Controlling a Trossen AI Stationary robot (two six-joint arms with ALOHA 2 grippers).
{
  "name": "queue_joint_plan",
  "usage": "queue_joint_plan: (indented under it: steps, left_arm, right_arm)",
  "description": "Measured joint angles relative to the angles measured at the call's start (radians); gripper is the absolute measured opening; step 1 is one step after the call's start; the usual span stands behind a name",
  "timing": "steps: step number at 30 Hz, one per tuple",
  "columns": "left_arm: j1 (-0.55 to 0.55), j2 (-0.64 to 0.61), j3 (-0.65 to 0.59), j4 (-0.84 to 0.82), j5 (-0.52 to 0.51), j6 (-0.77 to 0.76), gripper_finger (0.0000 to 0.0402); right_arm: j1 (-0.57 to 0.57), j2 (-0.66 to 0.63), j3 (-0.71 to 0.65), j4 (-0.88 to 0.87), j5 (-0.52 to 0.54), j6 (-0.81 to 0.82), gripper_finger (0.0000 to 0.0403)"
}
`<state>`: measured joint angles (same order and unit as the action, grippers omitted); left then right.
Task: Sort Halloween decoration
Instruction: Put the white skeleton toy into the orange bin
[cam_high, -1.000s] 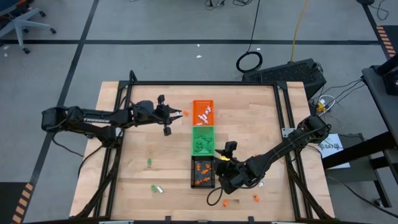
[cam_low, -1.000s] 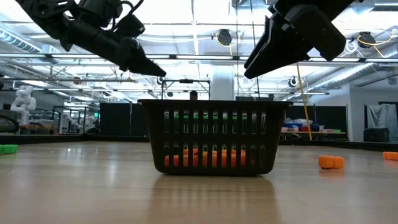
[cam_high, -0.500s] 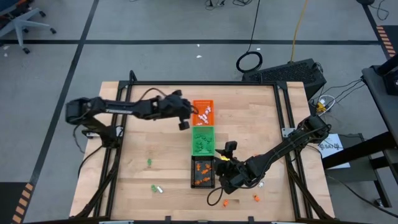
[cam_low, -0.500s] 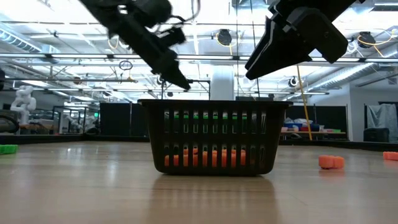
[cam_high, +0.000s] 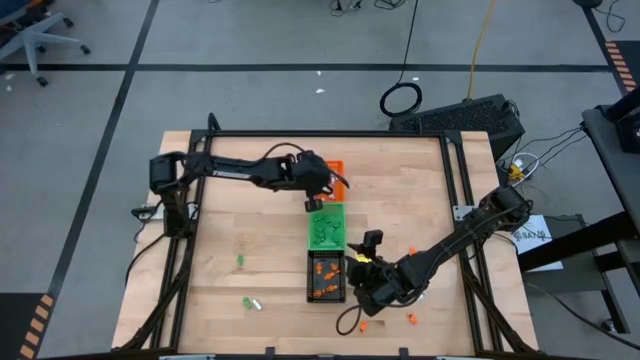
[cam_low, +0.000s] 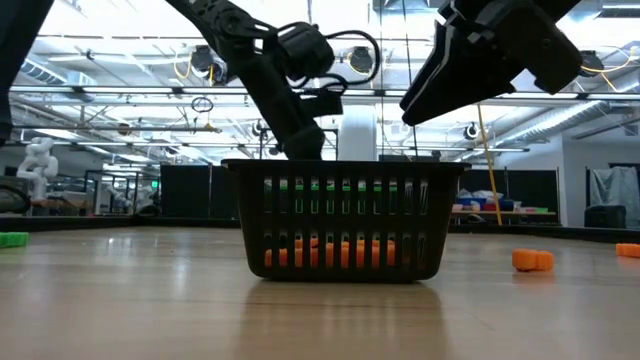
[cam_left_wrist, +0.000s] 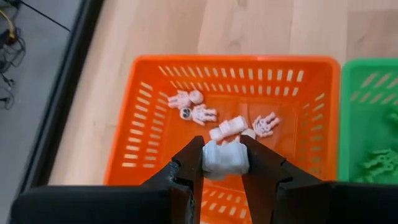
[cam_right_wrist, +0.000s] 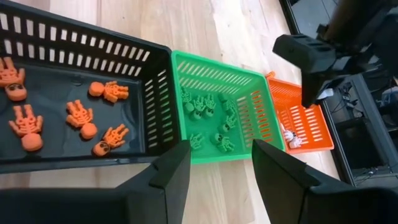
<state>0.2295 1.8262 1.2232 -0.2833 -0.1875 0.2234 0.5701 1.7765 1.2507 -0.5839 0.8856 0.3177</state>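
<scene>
Left end effector (cam_left_wrist: 222, 163) is positioned over the orange tray (cam_left_wrist: 149, 112), its fingers (cam_left_wrist: 189, 165) clamped on a white skeleton figure (cam_left_wrist: 225, 158). Four further white figures (cam_left_wrist: 194, 107) lie on the floor of that tray. In the high view the same end effector (cam_high: 318, 190) sits above the orange tray (cam_high: 334, 165), which is the tray nearest the far edge of the worktop (cam_high: 410, 190).

Three trays stand in a line down the middle of the worktop, touching end to end: orange, then the green tray (cam_high: 326, 226), then the black tray (cam_high: 326, 277) nearest the near edge. The green tray (cam_right_wrist: 249, 93) holds green skeleton figures (cam_right_wrist: 199, 104); the black tray (cam_right_wrist: 93, 56) holds orange skeleton figures (cam_right_wrist: 78, 115).

Right end effector (cam_right_wrist: 217, 165) is released, fingers apart with nothing between them, hovering just beside the black tray on its right side (cam_high: 368, 275).

Loose pieces on the worktop: a green trinket (cam_high: 240, 261) and a green-and-white pair (cam_high: 251, 302) toward the near left corner; orange trinkets (cam_high: 411, 319) near the near edge, right of the black tray. In the low view one orange trinket (cam_low: 532, 260) lies to the right of the black tray (cam_low: 343, 220), apart from it.
</scene>
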Motion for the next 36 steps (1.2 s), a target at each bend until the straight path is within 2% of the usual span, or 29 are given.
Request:
queue_joint_plan:
  steps: [5, 13, 17, 23, 27, 31, 36]
  left_arm:
    - [0.0, 0.019, 0.014, -0.035, 0.0, -0.003, 0.0098]
    - [0.005, 0.018, 0.014, -0.022, -0.007, -0.039, 0.0206]
    - [0.0, 0.013, 0.014, -0.022, 0.057, -0.11, 0.0245]
    - [-0.024, -0.061, 0.014, -0.081, 0.066, -0.164, 0.0264]
    - [-0.072, -0.162, 0.012, -0.183, 0.067, -0.268, 0.0265]
    - [-0.162, -0.269, -0.055, -0.155, 0.06, -0.28, 0.0265]
    - [-0.29, -0.361, -0.182, -0.051, -0.025, -0.307, 0.0265]
  right_arm:
    - [0.008, 0.0, 0.0, -0.005, 0.001, 0.012, 0.0159]
    - [0.017, 0.0, 0.0, -0.006, 0.0, 0.021, 0.0159]
    - [0.031, 0.0, 0.0, -0.006, 0.007, 0.041, 0.0159]
    - [0.054, -0.003, 0.0, -0.042, 0.008, 0.072, 0.0159]
    - [0.073, -0.049, -0.001, -0.115, 0.002, 0.189, 0.0158]
    - [0.092, -0.131, 0.013, -0.19, -0.106, 0.307, 0.0154]
    - [0.096, -0.215, 0.014, -0.267, -0.345, 0.352, 0.0153]
